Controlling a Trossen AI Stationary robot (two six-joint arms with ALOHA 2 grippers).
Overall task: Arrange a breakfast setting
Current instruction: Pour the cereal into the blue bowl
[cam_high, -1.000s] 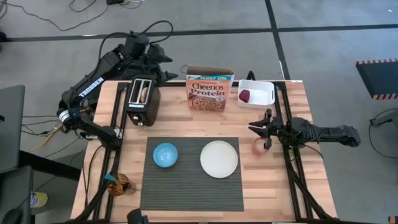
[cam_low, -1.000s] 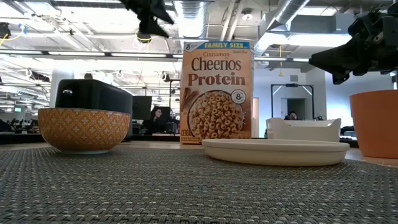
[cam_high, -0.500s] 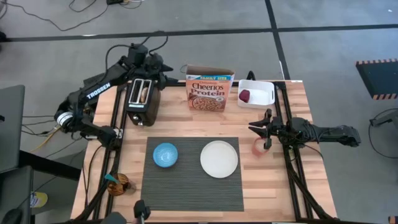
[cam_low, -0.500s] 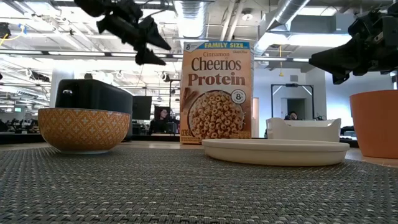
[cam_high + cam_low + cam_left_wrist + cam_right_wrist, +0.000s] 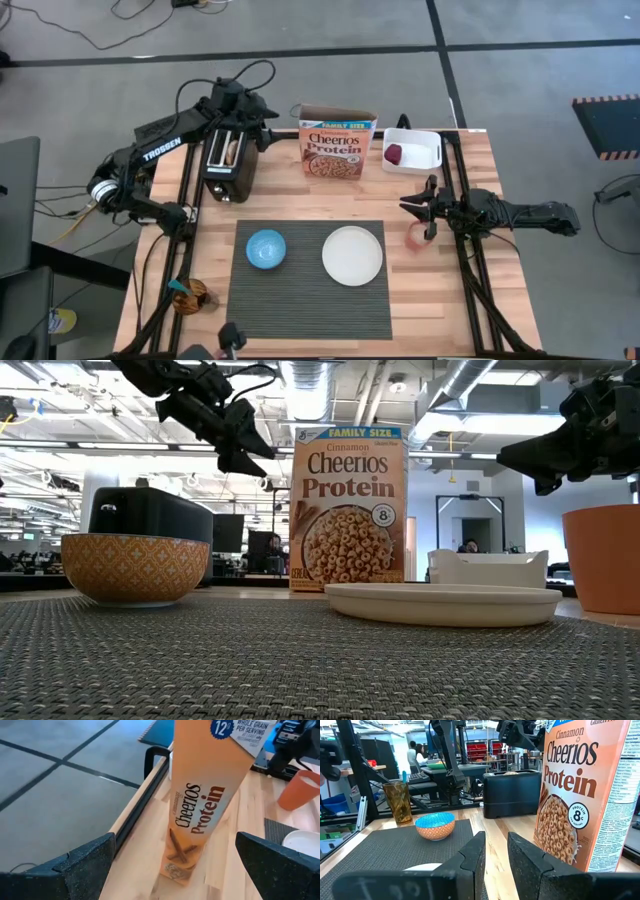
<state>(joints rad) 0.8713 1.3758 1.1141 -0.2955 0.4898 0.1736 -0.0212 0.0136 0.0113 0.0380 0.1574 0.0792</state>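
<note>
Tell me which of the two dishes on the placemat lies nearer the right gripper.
The round white plate. It sits on the dark placemat's right half, closer to the right gripper, while the small blue bowl sits on the left half.

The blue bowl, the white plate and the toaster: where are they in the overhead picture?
blue bowl (image 5: 266, 249): high view, middle of its blue inside.
white plate (image 5: 352, 254): high view, centre of its flat face.
toaster (image 5: 229, 176): high view, on its black top, near the slots.

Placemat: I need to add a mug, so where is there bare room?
The placemat is bare along its near strip below the blue bowl and white plate. The back edge is crowded by toaster, cereal box and white container.
</note>
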